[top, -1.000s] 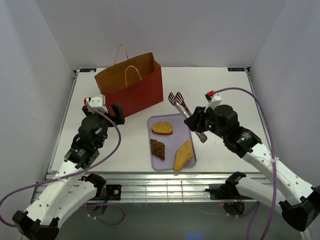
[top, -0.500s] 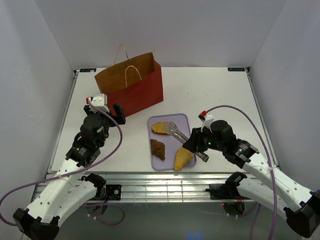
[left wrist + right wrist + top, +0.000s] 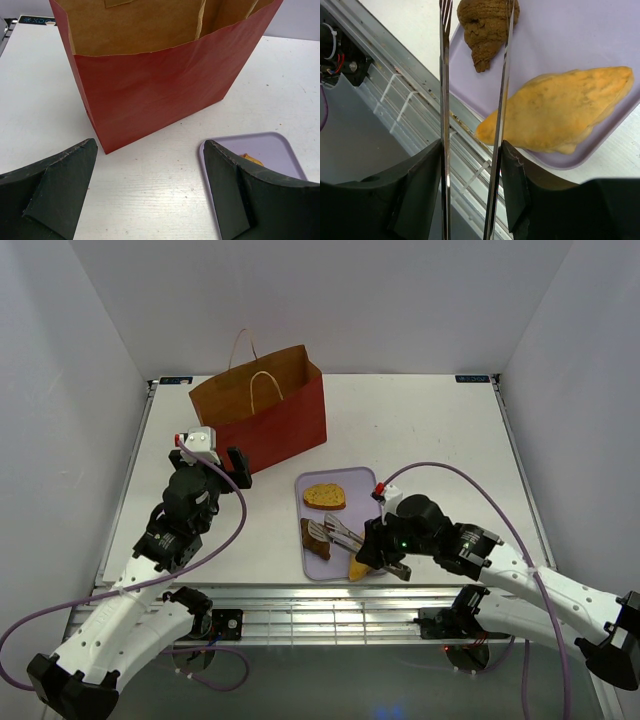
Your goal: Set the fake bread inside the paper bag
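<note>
Over the near end of the lavender tray (image 3: 360, 502), the metal tongs (image 3: 338, 533) are clamped between the fingers of the right gripper (image 3: 385, 558), with the two blades pointed towards the left arm's side. In the right wrist view the tongs (image 3: 444, 100) are seen with a narrow gap between the blades. The dark brown croissant-shaped piece (image 3: 487, 25) is framed at their tips, and the right blade is crossed over the pointed end of the orange-yellow loaf (image 3: 560, 110). Whether either piece is touched by the metal cannot be told. That loaf end is seen lying right at the tray's near rim.

From above, three bread pieces are counted on the tray. The toast slice (image 3: 324, 496) is set at the far end. The croissant-shaped piece (image 3: 314, 537) is placed at the near left, and the loaf (image 3: 358, 568) is half hidden under the right gripper at the near right.

The paper bag (image 3: 262, 420) is stood upright at the far left of the table (image 3: 440, 440), well apart from the tray, its mouth left open and its brown inside shown. The left gripper (image 3: 232, 468) is held just in front of the bag. In the left wrist view its fingers (image 3: 55, 190) are spread wide with nothing between them, and the bag's red wall (image 3: 160, 90) is centred ahead.
</note>
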Robot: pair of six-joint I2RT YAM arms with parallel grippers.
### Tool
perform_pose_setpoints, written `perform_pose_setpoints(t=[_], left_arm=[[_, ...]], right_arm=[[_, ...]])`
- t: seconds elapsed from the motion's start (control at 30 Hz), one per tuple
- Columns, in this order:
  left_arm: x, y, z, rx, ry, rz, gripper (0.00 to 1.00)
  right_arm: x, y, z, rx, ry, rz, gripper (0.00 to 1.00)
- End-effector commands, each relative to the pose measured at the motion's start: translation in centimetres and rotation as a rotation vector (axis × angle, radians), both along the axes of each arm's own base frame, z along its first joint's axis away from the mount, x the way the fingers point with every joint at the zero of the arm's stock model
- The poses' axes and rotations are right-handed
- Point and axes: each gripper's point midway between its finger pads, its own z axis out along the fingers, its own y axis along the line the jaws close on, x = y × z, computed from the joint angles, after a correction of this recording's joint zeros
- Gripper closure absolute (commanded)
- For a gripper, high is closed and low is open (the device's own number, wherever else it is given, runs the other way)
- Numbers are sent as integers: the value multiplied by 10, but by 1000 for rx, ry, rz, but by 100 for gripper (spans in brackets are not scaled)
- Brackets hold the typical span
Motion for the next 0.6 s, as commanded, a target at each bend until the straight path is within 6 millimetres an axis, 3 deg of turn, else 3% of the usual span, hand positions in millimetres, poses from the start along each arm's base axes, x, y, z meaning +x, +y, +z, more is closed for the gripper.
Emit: perform_pose_setpoints(t=[0.0, 0.57], left_arm=[[-1, 1, 1, 0, -8, 3, 2], [-3, 2, 5, -3, -18, 3, 2]], right_arm=[[10, 7, 24, 21, -81, -13, 46], [14, 10, 19, -71, -105, -46, 43]])
